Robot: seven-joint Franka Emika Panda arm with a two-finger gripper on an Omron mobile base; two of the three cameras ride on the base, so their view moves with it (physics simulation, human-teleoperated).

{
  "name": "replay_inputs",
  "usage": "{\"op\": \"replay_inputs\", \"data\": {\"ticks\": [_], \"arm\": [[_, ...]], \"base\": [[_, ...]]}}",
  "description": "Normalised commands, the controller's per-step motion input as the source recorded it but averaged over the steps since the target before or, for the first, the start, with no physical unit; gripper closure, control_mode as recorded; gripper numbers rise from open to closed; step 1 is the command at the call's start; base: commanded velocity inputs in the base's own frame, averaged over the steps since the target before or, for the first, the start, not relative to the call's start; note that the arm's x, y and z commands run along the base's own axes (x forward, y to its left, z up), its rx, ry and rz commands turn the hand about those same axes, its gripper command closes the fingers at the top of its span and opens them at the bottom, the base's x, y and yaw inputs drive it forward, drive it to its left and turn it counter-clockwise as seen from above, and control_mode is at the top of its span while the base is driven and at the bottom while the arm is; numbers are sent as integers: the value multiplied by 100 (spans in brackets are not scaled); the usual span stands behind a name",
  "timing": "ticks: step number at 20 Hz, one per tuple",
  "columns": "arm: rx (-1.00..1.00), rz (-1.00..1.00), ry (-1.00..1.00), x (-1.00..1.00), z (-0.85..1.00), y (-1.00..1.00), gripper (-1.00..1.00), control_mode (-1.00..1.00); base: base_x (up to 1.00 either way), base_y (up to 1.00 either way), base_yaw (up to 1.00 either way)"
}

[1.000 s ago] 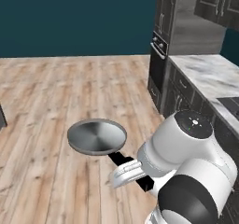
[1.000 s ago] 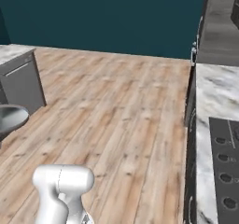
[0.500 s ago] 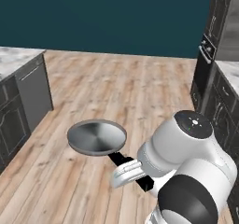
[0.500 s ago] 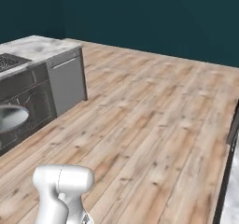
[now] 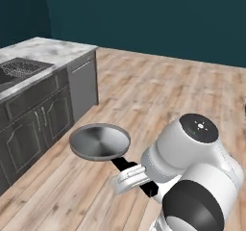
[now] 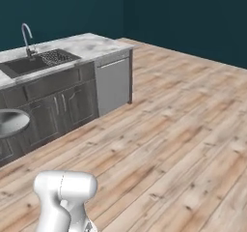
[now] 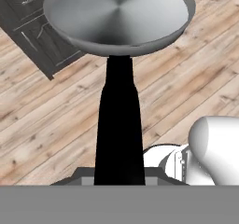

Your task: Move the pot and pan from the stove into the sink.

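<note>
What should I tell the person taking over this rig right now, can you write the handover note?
Gripper: shut on the black handle of the pan, which it carries level above the wooden floor.
Sink: in the marble counter ahead and to the robot's left, wire rack inside, chrome tap behind it. The pan is short of the counter, not over the basin.
Done: the pan is off the stove and in the grip.
Left: bring the pan over the sink and set it down, then fetch the pot. The pot and stove can't be seen from here, so check on them.
</note>
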Motion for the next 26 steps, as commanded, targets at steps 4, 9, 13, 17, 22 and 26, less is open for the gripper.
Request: {"op": "replay_inputs", "data": {"ticks": [4, 9, 13, 17, 22, 26], "arm": [[0, 0, 0, 0, 0, 0, 100, 100], [0, 0, 0, 0, 0, 0, 100, 100], [0, 0, 0, 0, 0, 0, 100, 100], [0, 0, 0, 0, 0, 0, 100, 100], [0, 0, 0, 0, 0, 0, 100, 100], [0, 0, 0, 0, 0, 0, 100, 100]], "base": [[-12, -4, 46], [-11, -5, 45], [-7, -6, 44], [-1, -5, 43], [-2, -9, 42], [-3, -11, 38]]}}
